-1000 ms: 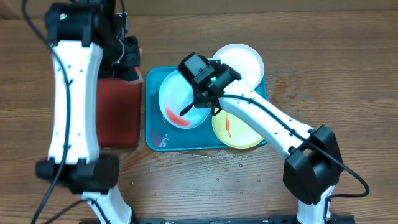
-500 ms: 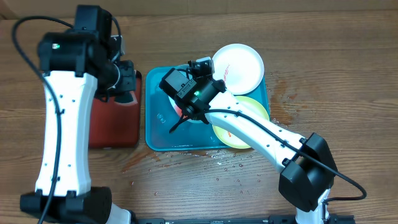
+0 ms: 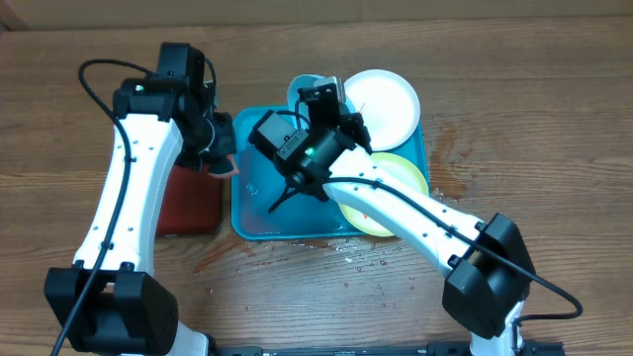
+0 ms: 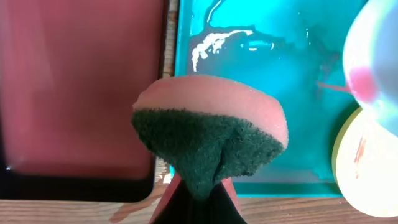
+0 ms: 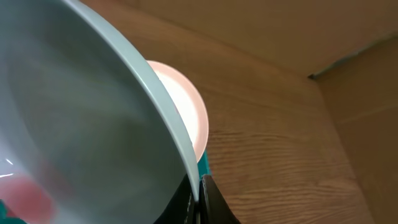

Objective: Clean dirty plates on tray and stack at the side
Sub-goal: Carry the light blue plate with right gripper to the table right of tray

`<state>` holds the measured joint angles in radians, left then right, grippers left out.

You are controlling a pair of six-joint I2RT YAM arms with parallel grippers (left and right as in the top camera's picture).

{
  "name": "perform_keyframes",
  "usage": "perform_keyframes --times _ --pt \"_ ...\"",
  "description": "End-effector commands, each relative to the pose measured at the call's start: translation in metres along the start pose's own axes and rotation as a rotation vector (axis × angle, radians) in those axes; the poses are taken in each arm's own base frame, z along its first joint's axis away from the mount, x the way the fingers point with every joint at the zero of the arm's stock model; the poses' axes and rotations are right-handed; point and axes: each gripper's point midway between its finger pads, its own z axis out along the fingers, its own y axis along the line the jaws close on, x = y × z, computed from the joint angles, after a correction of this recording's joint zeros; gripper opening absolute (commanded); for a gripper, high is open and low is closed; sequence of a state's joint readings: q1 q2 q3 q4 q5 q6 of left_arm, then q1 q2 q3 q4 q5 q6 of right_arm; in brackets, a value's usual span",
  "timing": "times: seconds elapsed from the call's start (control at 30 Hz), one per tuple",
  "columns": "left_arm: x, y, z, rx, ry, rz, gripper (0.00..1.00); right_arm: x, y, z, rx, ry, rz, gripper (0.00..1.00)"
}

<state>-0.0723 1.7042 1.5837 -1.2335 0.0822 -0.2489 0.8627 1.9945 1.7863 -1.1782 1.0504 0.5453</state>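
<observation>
Sponge [image 4: 211, 127] in left end effector [image 4: 198, 202]; red tray [image 4: 81, 87] beside turquoise tray [image 4: 261, 93].

Brown wooden tabletop [image 3: 554, 79], water-speckled.

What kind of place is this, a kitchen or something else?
Probably a robot test bench rather than a kitchen: a wooden table, a wet turquoise tray with sauce-streaked plates, and a sponge held by the left gripper.

Prob. robot lab setup — wood table [image 3: 554, 119] w/ cardboard backdrop [image 5: 249, 31].
</observation>
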Motion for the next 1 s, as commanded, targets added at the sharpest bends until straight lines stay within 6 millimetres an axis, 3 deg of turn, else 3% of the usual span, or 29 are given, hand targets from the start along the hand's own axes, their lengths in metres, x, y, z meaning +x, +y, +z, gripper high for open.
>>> perform_keyframes --times 0.0,0.6,0.97 --pt "0.002 -0.007 0.004 0.03 0.001 -0.014 0.04 -0.031 -0.025 -0.026 0.068 -0.128 0.067 0.04" --pt "-0.004 -0.011 0.005 0.05 -0.019 -0.011 0.04 -0.061 -0.059 -0.07 0.332 -0.384 0.06 0.04" --pt "-0.004 -0.011 0.005 0.05 -0.019 -0.011 0.04 -0.06 -0.054 -0.077 0.317 -0.395 0.051 0.04"
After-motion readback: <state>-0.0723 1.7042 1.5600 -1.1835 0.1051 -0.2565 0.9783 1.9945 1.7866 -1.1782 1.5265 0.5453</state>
